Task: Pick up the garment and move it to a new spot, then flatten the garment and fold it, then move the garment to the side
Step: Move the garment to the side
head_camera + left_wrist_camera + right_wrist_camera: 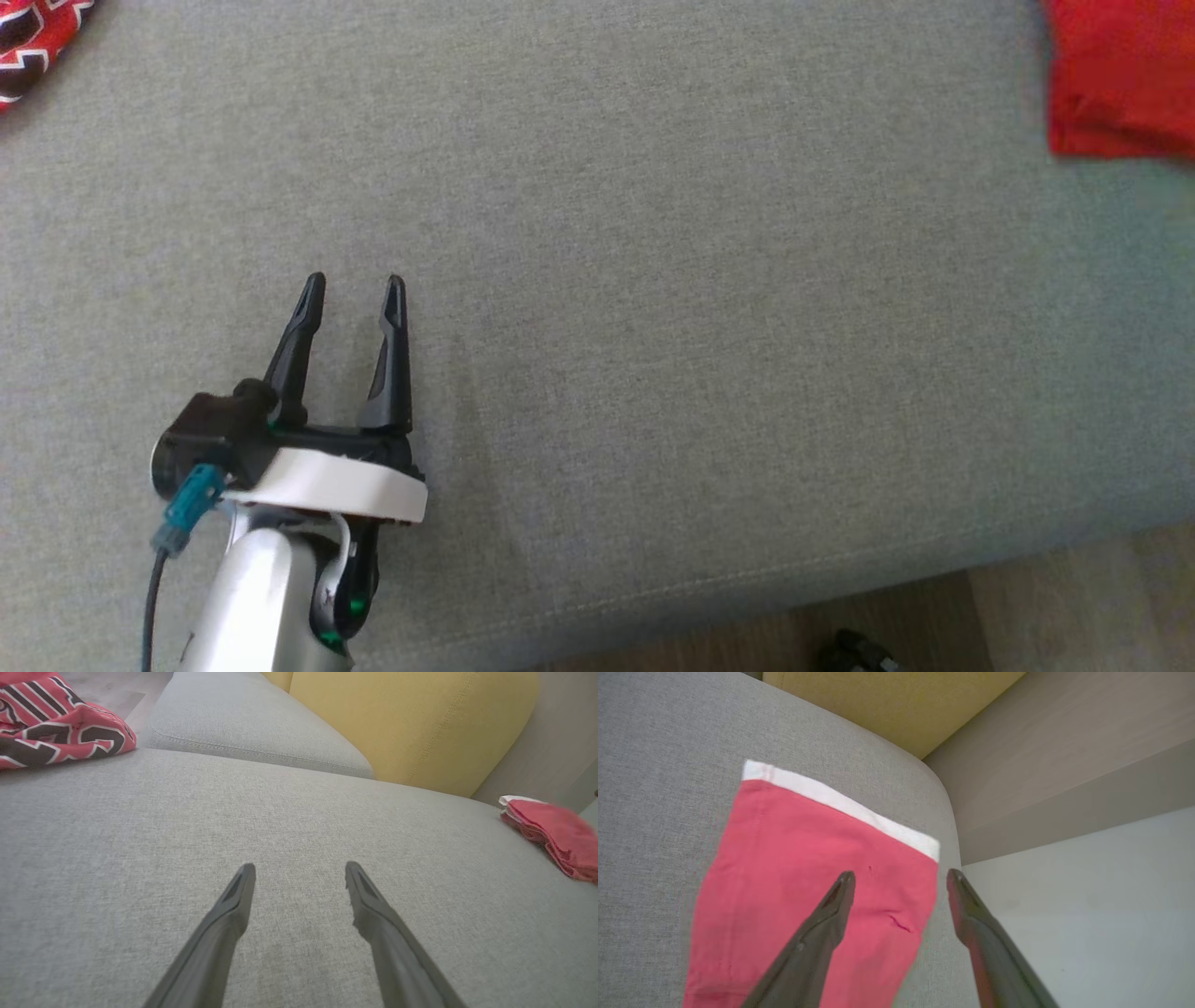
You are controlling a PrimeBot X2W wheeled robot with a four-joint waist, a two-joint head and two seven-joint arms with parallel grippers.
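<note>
- Grey sofa seat cushion (709, 280): woven fabric, takes up nearly all of the head view; its stitched front edge runs along the bottom right, with wood-look floor (1027, 607) below.
- Yellow back cushion (411, 723): stands behind the seat in the left wrist view, with a second grey cushion (243, 723) beside it.
- Folded red cloth (808, 858): plain, no lettering to be seen, with a white strip along its far edge. It lies flat on the seat at the right end, close to the cushion's rounded corner.
- The garment (56, 728): red jersey with black, white-outlined lettering and striped trim, bunched at the seat's far left corner. It is cut off by the frame edge, well apart from the red cloth and from both grippers.
- Left gripper (355, 280): fingers spread, nothing between them, over bare cushion at the lower left of the head view. Whether the tips touch the fabric cannot be told.
- Right gripper (901, 872): fingers spread wide and empty. One finger shows over the red cloth, the other over the cushion's edge.
- Small dark object (854, 653) on the floor, too cropped to identify.
</note>
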